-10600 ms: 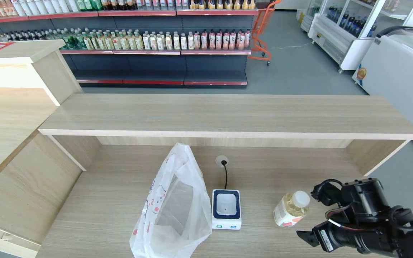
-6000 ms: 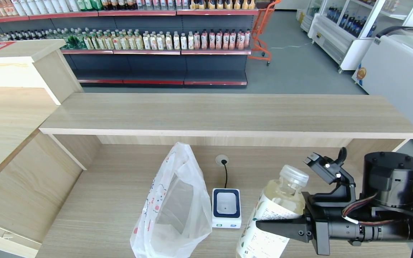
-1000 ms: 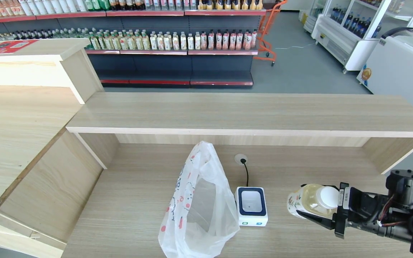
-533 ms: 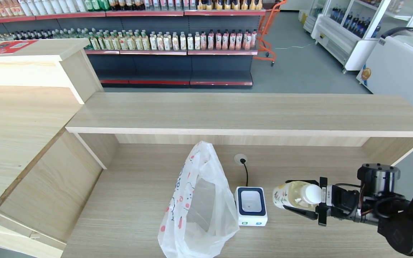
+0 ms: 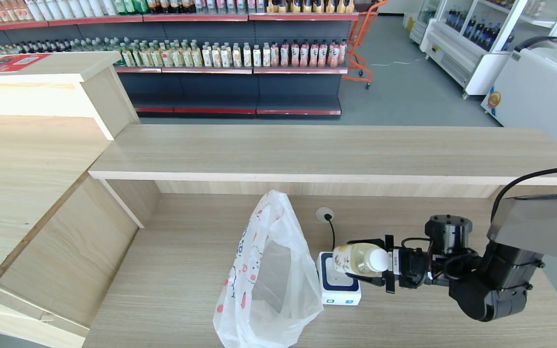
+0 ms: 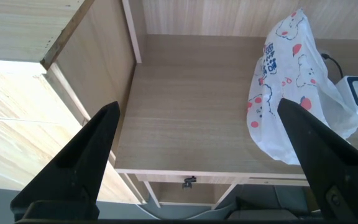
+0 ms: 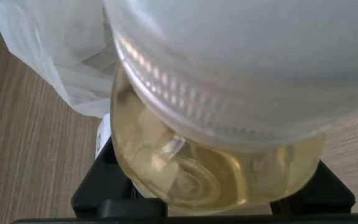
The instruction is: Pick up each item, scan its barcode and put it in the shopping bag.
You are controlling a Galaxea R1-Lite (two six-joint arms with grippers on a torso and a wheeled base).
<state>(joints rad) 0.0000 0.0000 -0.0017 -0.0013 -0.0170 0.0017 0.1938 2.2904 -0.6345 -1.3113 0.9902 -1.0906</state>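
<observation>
Describer: Compared with half a second earlier, the bottle (image 5: 358,258) is now above the scanner (image 5: 339,296) rather than off to its right; the right arm has carried it across.

Asker: How is it held?

Describer: The right gripper (image 5: 347,259) is clamped on the bottle, one finger on the side farther from the robot, one on the nearer side. The bottle lies on its side, white cap toward the wrist, base pointing past the scanner toward the shopping bag (image 5: 269,280). It holds pale yellow liquid.

Asker: Is the barcode facing the scanner?

Describer: I cannot tell. The label wraps the body, and its underside is hidden.

Asker: So how is the scan done well?

Describer: My judgement: keep the bottle low and level over the scanner's window, then roll the wrist slowly until the printed code faces down, and pause there. The grip should stay firm, since the plastic is smooth and the liquid adds weight.

Asker: And the bag?

Describer: It stands on the table (image 5: 172,270), touching the scanner's left side, thin and floppy, mouth partly open. Likely risk: the bottle's base snags the rim, so it should go in from above.

Asker: The other arm?

Describer: The left gripper (image 6: 197,106) hangs well left of the scanner, beyond the bag, fingers spread wide, holding nothing.
</observation>
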